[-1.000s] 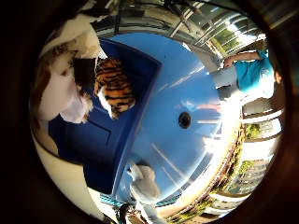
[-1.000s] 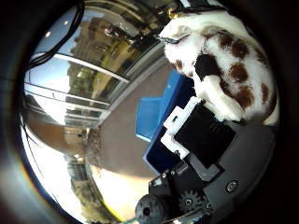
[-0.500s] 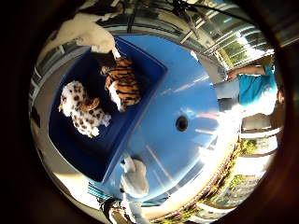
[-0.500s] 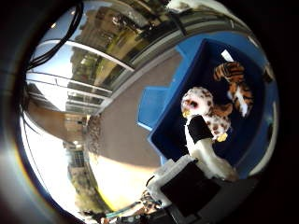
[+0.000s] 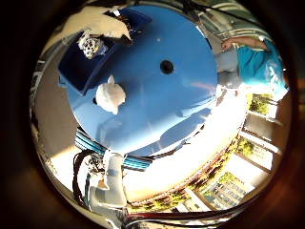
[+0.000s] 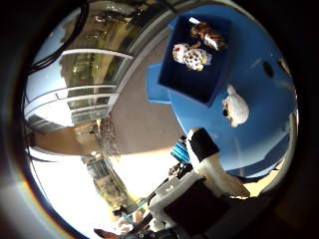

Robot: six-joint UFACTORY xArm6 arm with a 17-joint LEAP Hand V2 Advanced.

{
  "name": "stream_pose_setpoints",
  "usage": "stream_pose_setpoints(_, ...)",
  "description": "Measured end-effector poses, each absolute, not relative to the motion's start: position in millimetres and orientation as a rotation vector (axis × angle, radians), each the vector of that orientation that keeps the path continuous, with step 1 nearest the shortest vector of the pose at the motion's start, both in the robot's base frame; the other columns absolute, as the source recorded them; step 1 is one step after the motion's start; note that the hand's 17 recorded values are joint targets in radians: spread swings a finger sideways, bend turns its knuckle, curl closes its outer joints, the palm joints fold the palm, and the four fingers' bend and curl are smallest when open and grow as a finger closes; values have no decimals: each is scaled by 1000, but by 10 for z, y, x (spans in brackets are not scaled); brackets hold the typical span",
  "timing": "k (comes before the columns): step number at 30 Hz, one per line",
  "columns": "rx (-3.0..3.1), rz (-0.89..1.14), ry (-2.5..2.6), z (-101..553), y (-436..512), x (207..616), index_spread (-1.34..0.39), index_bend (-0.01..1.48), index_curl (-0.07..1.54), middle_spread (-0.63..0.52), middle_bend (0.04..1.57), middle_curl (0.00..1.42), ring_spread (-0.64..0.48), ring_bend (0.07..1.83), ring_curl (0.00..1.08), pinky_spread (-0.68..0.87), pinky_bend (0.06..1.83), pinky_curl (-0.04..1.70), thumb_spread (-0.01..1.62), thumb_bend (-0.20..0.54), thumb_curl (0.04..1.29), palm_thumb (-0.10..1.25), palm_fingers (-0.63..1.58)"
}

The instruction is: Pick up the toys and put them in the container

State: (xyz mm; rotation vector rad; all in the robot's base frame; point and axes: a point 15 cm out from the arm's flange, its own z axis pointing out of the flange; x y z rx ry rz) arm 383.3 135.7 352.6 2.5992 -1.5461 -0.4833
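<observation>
— White and soft, is that the toy left out?

— Yes, a white plush toy (image 6: 236, 108) lies on the round blue table (image 5: 181, 114), just beside the dark blue container (image 6: 199, 82) and apart from its wall. The tabletop around it is bare, with open room on every side except toward the container.

— And inside the container?

— Two toys lie side by side on its floor: a spotted plush toy (image 6: 192, 56), white with dark blotches, and a striped plush toy (image 6: 207, 34), orange and black. The container sits near the table's edge, with a blue panel showing beyond that edge.

— Anything else on the table?

— Only a small dark hole (image 5: 167, 66) near the middle.

— What of the hand?

— The hand (image 6: 209, 174) shows as a white finger with a black tip reaching out straight over the table's edge, holding nothing. It is well above the table and apart from every toy.

— What is hard to make out?

— The white toy's shape; I cannot tell what animal it is. In the little finger side view a white finger hides the upper part of the container, and only the spotted toy peeks out.
</observation>
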Motion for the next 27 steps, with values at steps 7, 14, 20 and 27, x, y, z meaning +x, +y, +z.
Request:
stream_pose_setpoints(7,2572,-508,-1601,2958,1064,3782,-64,162,214,162,192,330,300,489,308,499,832,339,1144,-25,475,581,88)
stream_pose_setpoints(14,2585,-463,-1632,2280,1087,3889,-3,149,220,118,214,355,298,527,318,511,849,319,1129,-28,458,599,184)
stream_pose_setpoints(20,2546,-497,-1611,1920,1233,3936,18,150,220,93,238,375,292,540,321,520,852,298,1117,-28,445,616,219)
stream_pose_setpoints(27,2496,-475,-1561,1692,1246,3977,-83,150,213,-40,396,447,226,768,371,498,966,286,1099,-17,443,673,729)
